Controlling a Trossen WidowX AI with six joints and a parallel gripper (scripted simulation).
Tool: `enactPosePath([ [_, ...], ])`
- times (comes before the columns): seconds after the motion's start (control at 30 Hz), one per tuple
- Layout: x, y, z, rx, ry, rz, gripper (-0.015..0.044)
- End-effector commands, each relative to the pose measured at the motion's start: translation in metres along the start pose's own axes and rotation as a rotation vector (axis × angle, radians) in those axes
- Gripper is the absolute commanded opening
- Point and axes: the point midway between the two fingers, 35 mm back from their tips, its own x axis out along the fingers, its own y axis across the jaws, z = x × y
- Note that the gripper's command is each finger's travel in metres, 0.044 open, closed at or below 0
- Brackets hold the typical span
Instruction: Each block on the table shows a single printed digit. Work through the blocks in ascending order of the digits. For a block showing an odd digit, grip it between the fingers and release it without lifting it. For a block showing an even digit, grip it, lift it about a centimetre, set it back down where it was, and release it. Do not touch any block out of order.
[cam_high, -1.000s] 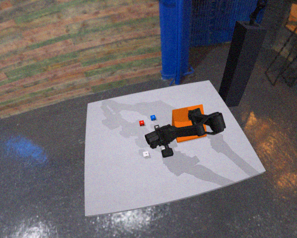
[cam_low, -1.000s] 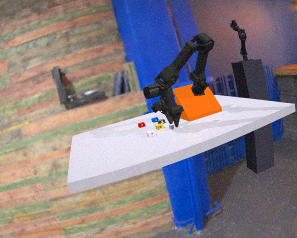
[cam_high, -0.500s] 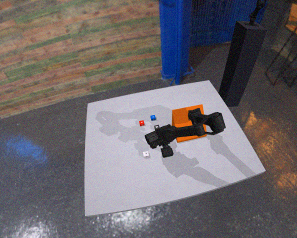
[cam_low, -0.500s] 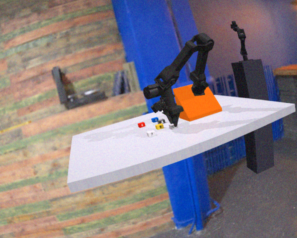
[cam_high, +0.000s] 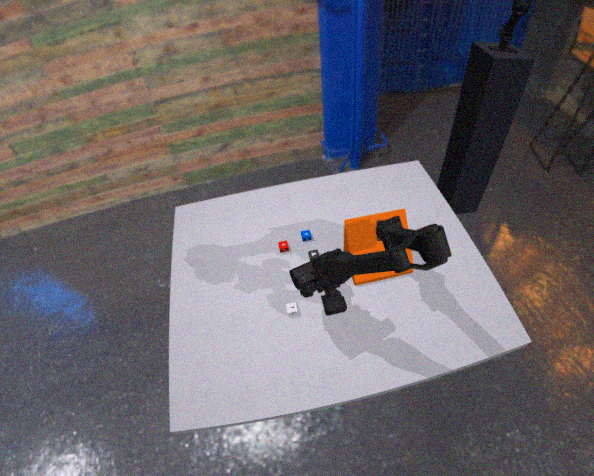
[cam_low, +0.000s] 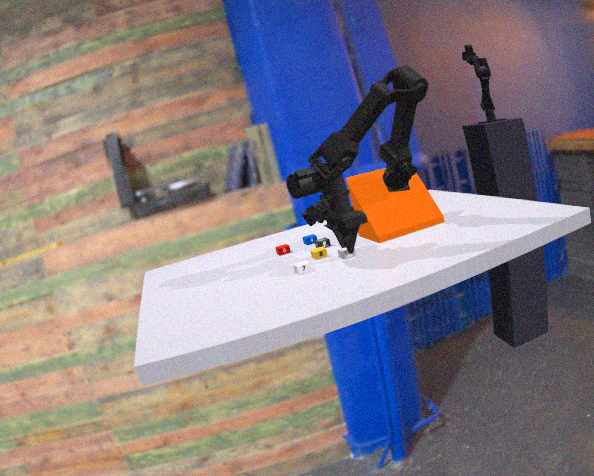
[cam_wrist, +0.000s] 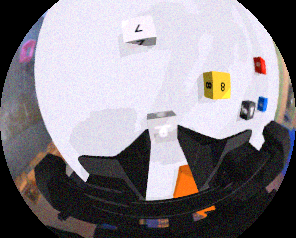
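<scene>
A grey block (cam_low: 342, 253) (cam_wrist: 162, 131) stands on the table between the fingertips; its pale digit is unreadable. My gripper (cam_low: 350, 254) (cam_wrist: 162, 130) is shut on it, a fingertip against each side. A white block (cam_high: 291, 307) (cam_low: 300, 269) (cam_wrist: 138, 29) shows 7. A yellow block (cam_low: 318, 252) (cam_wrist: 217, 85) shows 8 and is hidden by the arm in the top view. A blue block (cam_high: 306, 235) (cam_low: 310, 239) (cam_wrist: 262, 104) seems to show 4. The digits on a red block (cam_high: 283, 246) (cam_low: 282, 249) (cam_wrist: 259, 65) and a black block (cam_high: 313, 254) (cam_low: 323, 242) (cam_wrist: 247, 109) are unclear.
An orange sloped block (cam_high: 359, 232) (cam_low: 410, 212) (cam_wrist: 184, 182) stands on the white table (cam_high: 225, 370) (cam_low: 210, 310) beside the arm's base. The yellow block is the nearest neighbour of the grey one. The black and blue blocks stand close together.
</scene>
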Motion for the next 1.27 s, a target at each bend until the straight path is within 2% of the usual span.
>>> enactPosePath([
  [0.0,0.001,-0.001,0.000,0.006,0.000,-0.006,0.0120],
  [0.07,0.001,-0.001,0.000,0.006,0.000,-0.006,0.0120],
  [0.43,0.001,-0.001,0.000,0.006,0.000,-0.006,0.0400],
  [0.53,-0.001,-0.001,0.000,0.006,0.000,-0.006,0.0400],
  [0.67,-0.033,-0.001,0.000,0.006,0.000,-0.008,0.0400],
  [0.8,-0.037,0.000,0.001,0.006,0.000,-0.007,0.0400],
  [1.07,-0.109,0.064,0.017,0.005,-0.001,-0.008,0.0400],
  [1.23,-0.116,0.071,0.016,0.005,-0.001,-0.008,0.0400],
])
